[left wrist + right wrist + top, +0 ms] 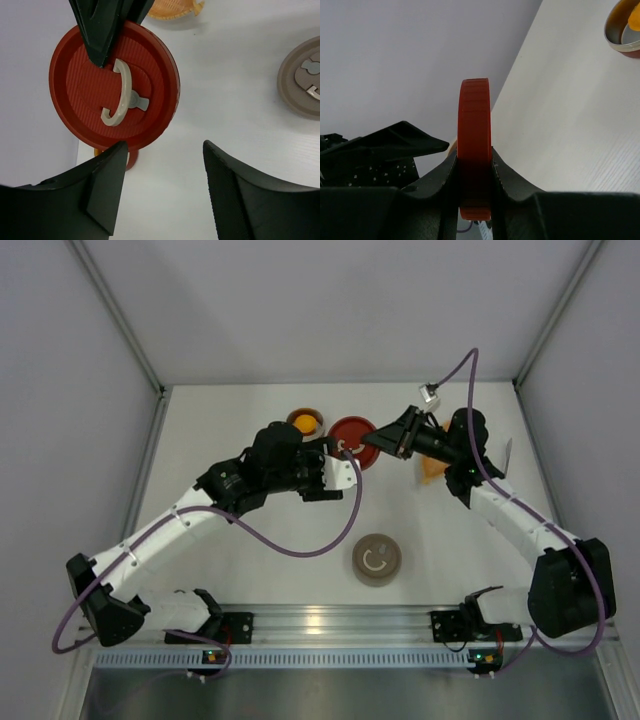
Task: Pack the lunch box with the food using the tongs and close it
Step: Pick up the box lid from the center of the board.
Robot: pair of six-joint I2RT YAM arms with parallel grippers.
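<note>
The lunch box point(316, 416) is a small round tin at the back of the table, open, with an orange-yellow lump of food point(303, 423) inside. My right gripper point(378, 440) is shut on the rim of its red lid point(350, 433), holding it on edge above the table just right of the tin. In the right wrist view the lid point(474, 125) stands edge-on between my fingers point(505, 172), with the tin point(619, 44) at the top right. My left gripper point(165, 146) is open just below the lid point(100, 85), nothing between its fingers. The tongs lie on the table at the right, beyond my right arm.
A brown round lid point(377, 559) with a beige ring lies near the front middle of the table point(250, 570). An orange leaf-shaped dish point(430, 468) sits under my right arm. Grey walls close in the table on three sides.
</note>
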